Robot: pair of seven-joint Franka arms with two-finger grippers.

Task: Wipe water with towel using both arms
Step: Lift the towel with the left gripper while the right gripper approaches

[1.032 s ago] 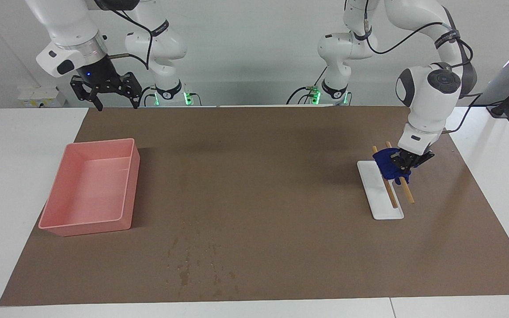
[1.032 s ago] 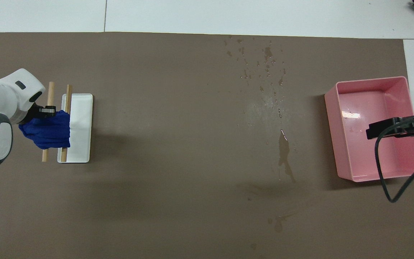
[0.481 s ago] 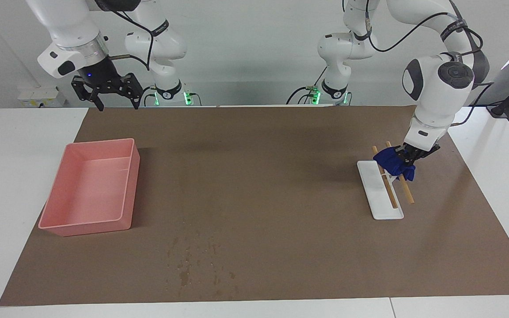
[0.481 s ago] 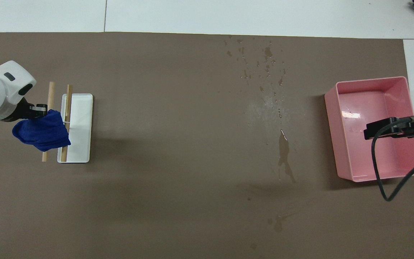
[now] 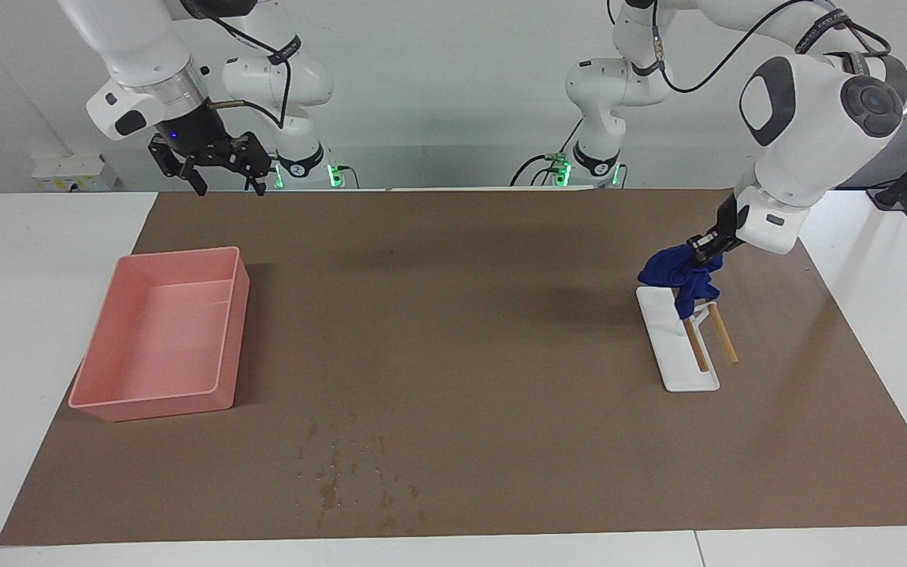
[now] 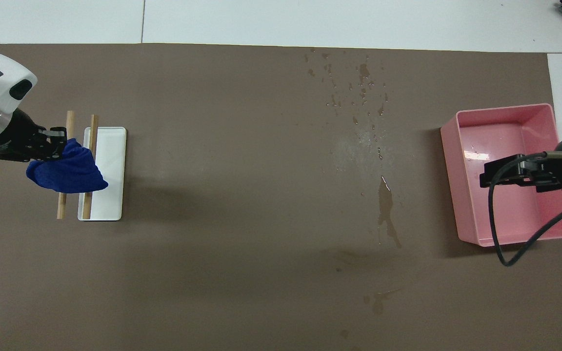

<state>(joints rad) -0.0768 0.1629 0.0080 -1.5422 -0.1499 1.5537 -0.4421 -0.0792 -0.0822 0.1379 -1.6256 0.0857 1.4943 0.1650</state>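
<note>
A blue towel [image 5: 679, 276] [image 6: 68, 167] hangs bunched from my left gripper [image 5: 704, 246] [image 6: 52, 147], which is shut on it in the air over a small rack of two wooden rods [image 5: 709, 335] [image 6: 73, 163] and its white tray [image 5: 670, 346] [image 6: 111, 170]. Spilled water [image 5: 335, 472] [image 6: 388, 209] lies as drops and a streak on the brown mat, mid-table and toward the edge farthest from the robots. My right gripper [image 5: 223, 178] [image 6: 503, 174] hangs open, high over the pink bin.
A pink bin [image 5: 162, 335] [image 6: 508, 173] stands at the right arm's end of the table. The brown mat [image 5: 461, 331] [image 6: 242, 195] covers most of the white table [image 5: 20, 315]. A black cable [image 6: 515, 243] loops under the right wrist.
The left gripper has risen with the towel, lifting it off the wooden rods, and the towel now dangles above them. The right gripper has drifted a little toward mid-table.
</note>
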